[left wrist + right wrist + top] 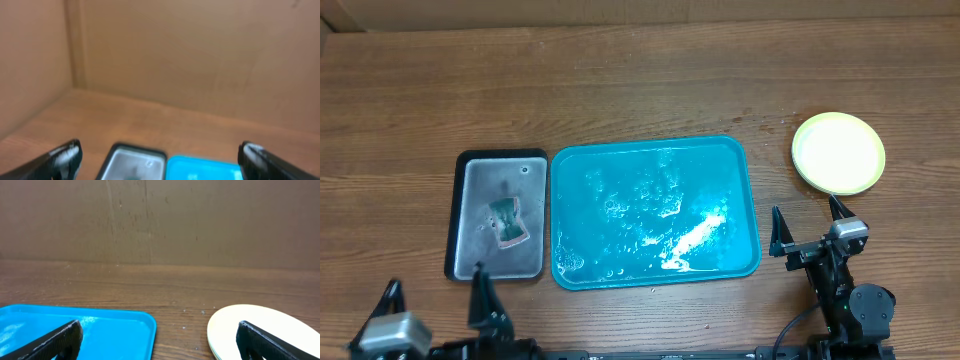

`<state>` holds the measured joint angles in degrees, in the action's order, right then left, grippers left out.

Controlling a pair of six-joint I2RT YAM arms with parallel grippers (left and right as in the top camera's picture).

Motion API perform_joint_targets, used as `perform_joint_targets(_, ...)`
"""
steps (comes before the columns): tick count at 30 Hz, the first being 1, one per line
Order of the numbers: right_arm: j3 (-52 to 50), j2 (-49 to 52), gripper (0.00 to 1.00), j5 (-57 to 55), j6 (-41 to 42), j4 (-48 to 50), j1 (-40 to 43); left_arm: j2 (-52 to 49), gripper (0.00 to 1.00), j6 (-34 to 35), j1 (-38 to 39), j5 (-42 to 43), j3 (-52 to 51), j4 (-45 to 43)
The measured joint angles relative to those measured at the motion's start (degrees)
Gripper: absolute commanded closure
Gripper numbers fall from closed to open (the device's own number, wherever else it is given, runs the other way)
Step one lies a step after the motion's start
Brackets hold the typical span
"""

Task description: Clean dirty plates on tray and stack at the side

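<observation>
The teal tray (650, 146) lies in the middle of the table, wet with foam streaks, and carries no plate. The plates (838, 152) sit stacked on the wood to its right, with a pale yellow-green rim and a whitish top. My right gripper (806, 215) is open just in front of the stack, near the tray's right edge. The right wrist view shows the gripper (160, 337) empty, between the tray corner (150, 325) and the plates (250, 315). My left gripper (433, 290) is open and empty at the front left, and in the left wrist view this gripper (160, 160) points at the back wall.
A small black-rimmed grey metal tray (498, 268) lies left of the teal tray and holds a dark sponge (510, 222). The same metal tray (132, 162) shows in the left wrist view. A brown cardboard wall (160, 220) closes the back of the table.
</observation>
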<state>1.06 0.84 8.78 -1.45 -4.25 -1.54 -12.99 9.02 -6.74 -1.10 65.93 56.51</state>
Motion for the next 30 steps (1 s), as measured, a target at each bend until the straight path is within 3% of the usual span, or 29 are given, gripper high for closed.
perform_joint_targets(7,0.0,0.0,0.00,0.0,0.0,0.0,0.0,11.2,0.00,2.7,0.1,6.2,-22.6,-24.3)
perform_joint_targets(13,0.0,0.0,0.00,0.0,0.0,0.0,0.0,12.0,0.00,6.8,4.2,9.8,-39.4,-42.9)
perform_joint_targets(25,0.0,0.0,0.00,0.0,0.0,0.0,0.0,12.1,0.00,8.5,10.5,8.8,-59.9,-72.6)
perform_joint_targets(30,0.0,0.0,0.00,0.0,0.0,0.0,0.0,12.1,0.00,8.7,10.5,8.3,-65.0,-78.6)
